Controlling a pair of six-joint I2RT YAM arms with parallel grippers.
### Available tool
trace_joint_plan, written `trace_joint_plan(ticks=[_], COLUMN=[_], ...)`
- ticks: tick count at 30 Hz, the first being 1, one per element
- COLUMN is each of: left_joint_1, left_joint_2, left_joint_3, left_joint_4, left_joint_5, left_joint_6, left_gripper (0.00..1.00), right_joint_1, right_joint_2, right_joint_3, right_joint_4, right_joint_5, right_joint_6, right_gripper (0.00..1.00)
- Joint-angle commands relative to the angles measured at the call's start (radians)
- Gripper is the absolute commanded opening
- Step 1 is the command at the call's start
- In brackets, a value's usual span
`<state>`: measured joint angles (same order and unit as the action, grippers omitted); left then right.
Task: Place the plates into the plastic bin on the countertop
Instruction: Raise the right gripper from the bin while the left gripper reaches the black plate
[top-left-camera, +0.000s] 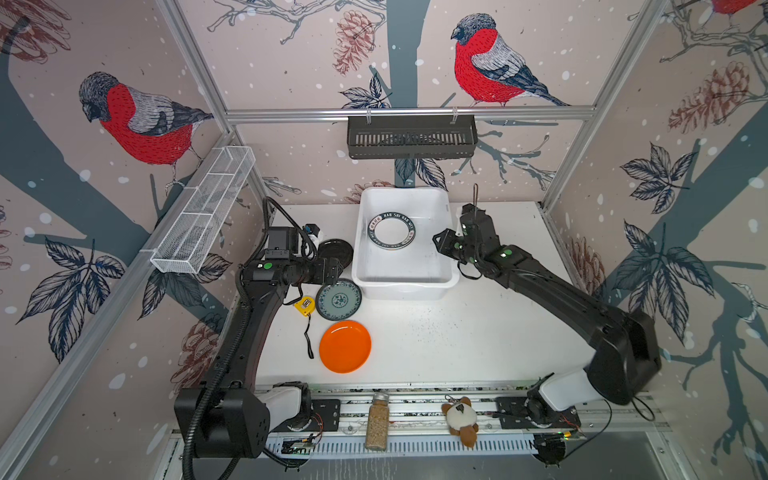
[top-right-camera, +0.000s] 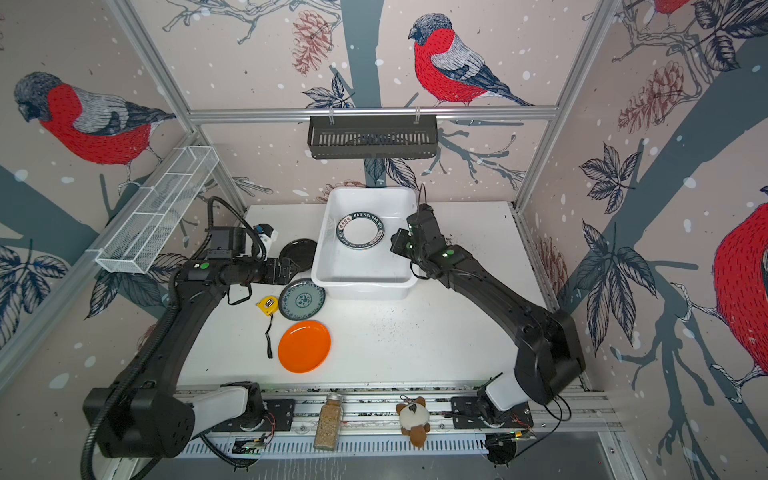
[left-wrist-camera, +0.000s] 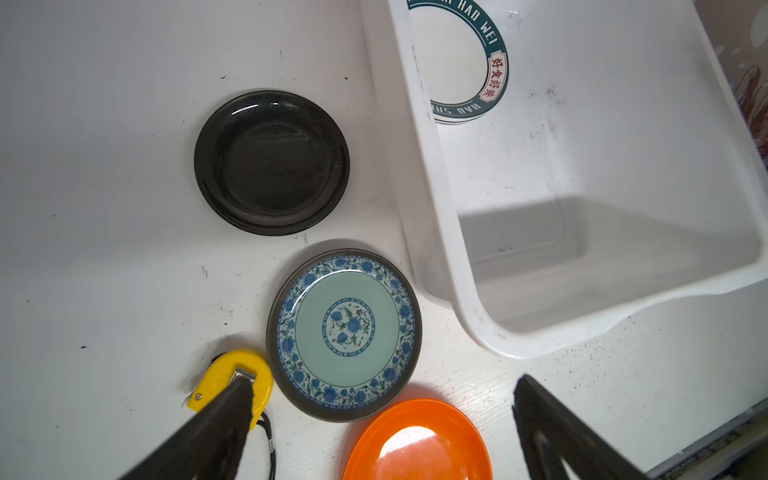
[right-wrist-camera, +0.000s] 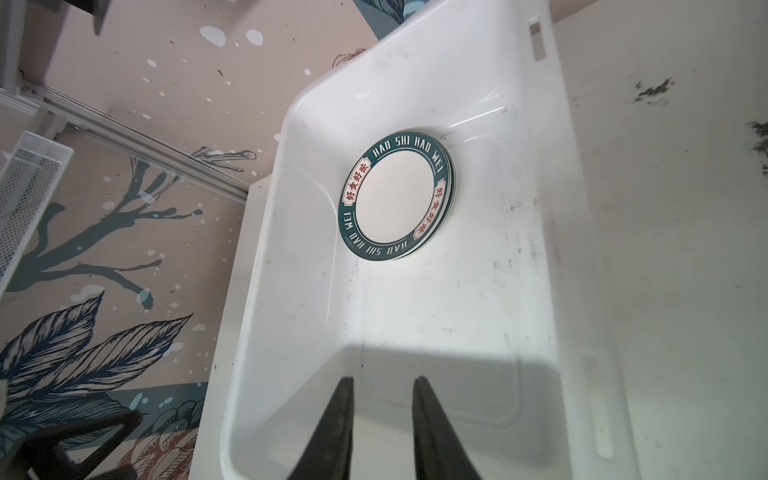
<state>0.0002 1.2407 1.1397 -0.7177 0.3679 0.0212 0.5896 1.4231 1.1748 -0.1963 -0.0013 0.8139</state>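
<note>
The white plastic bin (top-left-camera: 405, 286) (top-right-camera: 363, 289) stands at the back middle of the countertop (top-left-camera: 457, 332). A stack of white plates with dark lettered rims (top-left-camera: 392, 230) (right-wrist-camera: 397, 199) lies in its far half. Left of the bin lie a black plate (top-left-camera: 336, 251) (left-wrist-camera: 271, 163), a teal floral plate (top-left-camera: 338, 299) (left-wrist-camera: 345, 332) and an orange plate (top-left-camera: 345, 346) (left-wrist-camera: 417, 444). My left gripper (top-left-camera: 330, 270) (left-wrist-camera: 382, 382) hovers wide open between the black and teal plates, holding nothing. My right gripper (top-left-camera: 442, 245) (right-wrist-camera: 383, 380) hangs at the bin's right rim, jaws narrowly apart and empty.
A yellow tape measure (top-left-camera: 304, 306) (left-wrist-camera: 232, 378) with a black strap lies beside the teal plate. A black slotted basket (top-left-camera: 411, 137) hangs on the back rail, a white wire mesh tray (top-left-camera: 203, 212) on the left wall. A spice jar (top-left-camera: 377, 422) and plush toy (top-left-camera: 461, 419) lie on the front rail.
</note>
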Motion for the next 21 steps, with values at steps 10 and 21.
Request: trace_joint_plan(ticks=[10,21], left_joint_1=[0.05,0.104], left_joint_2=[0.188,0.36], left_joint_3=[0.075,0.069], left_joint_4=[0.156,0.253], left_joint_5=[0.279,0.287], left_joint_6=[-0.153,-0.133], left_gripper=[0.97,0.94], right_joint_1=[0.046,0.048], right_joint_2=[-0.449,-0.582], right_joint_3=[-0.3,-0.332], right_joint_4=[-0.07,-0.135], right_joint_5=[0.163,0.198], right_joint_6=[0.106,0.121], right_gripper=[0.28,0.29])
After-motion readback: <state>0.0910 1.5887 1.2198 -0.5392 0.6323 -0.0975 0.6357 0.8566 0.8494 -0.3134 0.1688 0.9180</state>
